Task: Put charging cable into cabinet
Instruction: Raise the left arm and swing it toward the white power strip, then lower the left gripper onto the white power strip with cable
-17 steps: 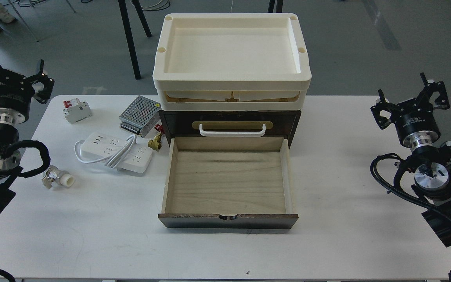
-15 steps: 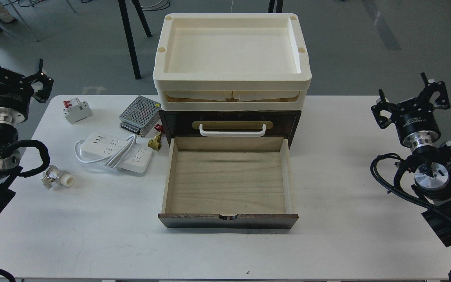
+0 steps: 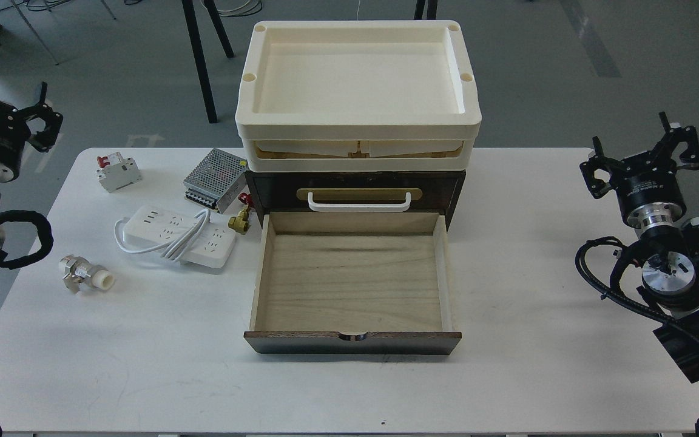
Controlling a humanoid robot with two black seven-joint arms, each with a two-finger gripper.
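Observation:
The charging cable (image 3: 175, 235), a flat white power strip with its cord looped over it, lies on the white table left of the cabinet. The cabinet (image 3: 355, 189) is dark brown with a cream tray top (image 3: 358, 79) and a white handle (image 3: 359, 201). Its lower light wood drawer (image 3: 352, 282) is pulled out toward me and holds nothing. My left gripper (image 3: 3, 100) is open and empty, above the table's far left corner, well away from the cable. My right gripper (image 3: 638, 145) is open and empty above the table's far right edge.
A grey perforated power-supply box (image 3: 216, 172) and a white circuit breaker with a red switch (image 3: 118, 171) lie behind the cable. A brass fitting (image 3: 241, 221) sits by the cabinet's left front corner. A metal fitting with a white cap (image 3: 87, 274) lies front left.

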